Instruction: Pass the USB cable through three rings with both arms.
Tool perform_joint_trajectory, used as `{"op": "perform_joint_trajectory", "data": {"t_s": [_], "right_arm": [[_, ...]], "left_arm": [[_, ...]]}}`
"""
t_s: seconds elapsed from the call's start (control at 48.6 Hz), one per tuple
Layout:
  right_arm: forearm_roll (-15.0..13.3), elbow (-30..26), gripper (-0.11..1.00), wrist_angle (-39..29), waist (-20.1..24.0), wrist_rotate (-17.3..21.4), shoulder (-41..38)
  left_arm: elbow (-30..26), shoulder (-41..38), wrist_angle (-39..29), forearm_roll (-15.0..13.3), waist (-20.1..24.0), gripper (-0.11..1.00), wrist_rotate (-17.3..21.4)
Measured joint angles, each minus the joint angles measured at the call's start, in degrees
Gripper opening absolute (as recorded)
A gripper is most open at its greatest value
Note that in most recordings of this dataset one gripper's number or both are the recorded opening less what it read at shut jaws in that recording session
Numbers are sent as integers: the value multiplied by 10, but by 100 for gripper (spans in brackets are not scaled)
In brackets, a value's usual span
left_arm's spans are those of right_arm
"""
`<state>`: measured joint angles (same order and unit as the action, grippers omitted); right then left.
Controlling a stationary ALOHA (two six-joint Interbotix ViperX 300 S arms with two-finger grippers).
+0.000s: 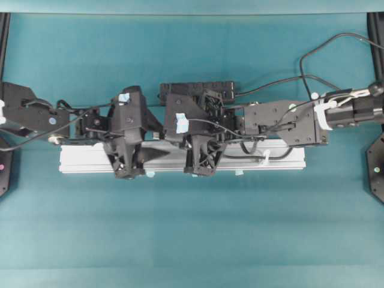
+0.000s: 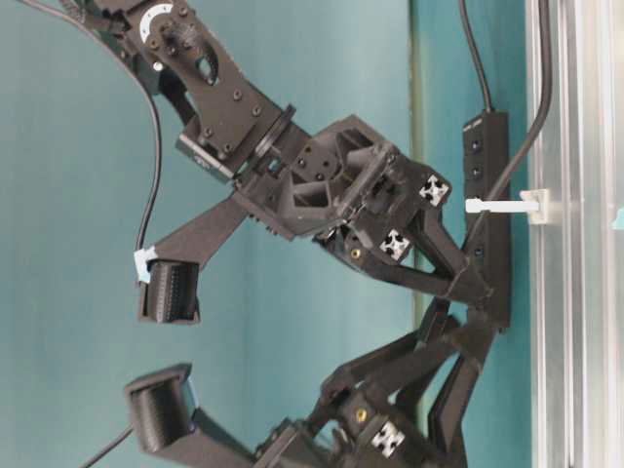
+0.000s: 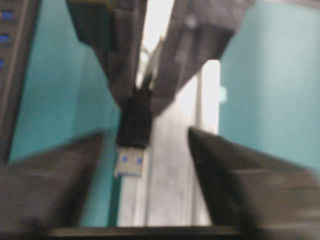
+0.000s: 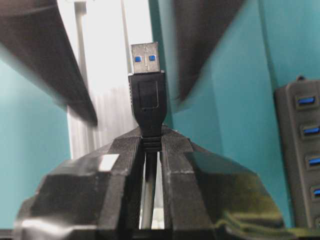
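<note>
Overhead view: both arms are being held together over the aluminium rail [image 1: 180, 159]. Table-level view: one white ring [image 2: 502, 205] is shown upright on the rail edge. Left wrist view: the left gripper [image 3: 145, 155] is spread wide around the USB cable [image 3: 134, 131]. Right wrist view: the plug base is being pinched by the right gripper [image 4: 150, 150]; this grip should be kept firm while the left fingers are being cleared.
</note>
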<state>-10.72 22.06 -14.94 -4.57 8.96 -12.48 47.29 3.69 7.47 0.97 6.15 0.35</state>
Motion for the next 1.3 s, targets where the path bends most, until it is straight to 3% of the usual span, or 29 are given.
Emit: {"op": "perform_joint_trajectory", "data": {"t_s": [0.185,0.391,0.741,1.153,1.297], "right_arm": [[-1,-13,-7,-27,2,-12,-5],[0,-48,-7,-72,5,-20,-21],[0,-142,-7,-215,16,-33,-61],[40,-180,-7,-279,28,-38,-93],[54,-192,-7,-287,28,-60,-101]], "left_arm": [[27,76,-58,0,0,69,5],[75,200,-132,0,-1,69,4],[146,386,-178,0,-1,69,-8],[152,410,-219,0,-1,69,-31],[152,397,-219,0,-1,69,-31]]}}
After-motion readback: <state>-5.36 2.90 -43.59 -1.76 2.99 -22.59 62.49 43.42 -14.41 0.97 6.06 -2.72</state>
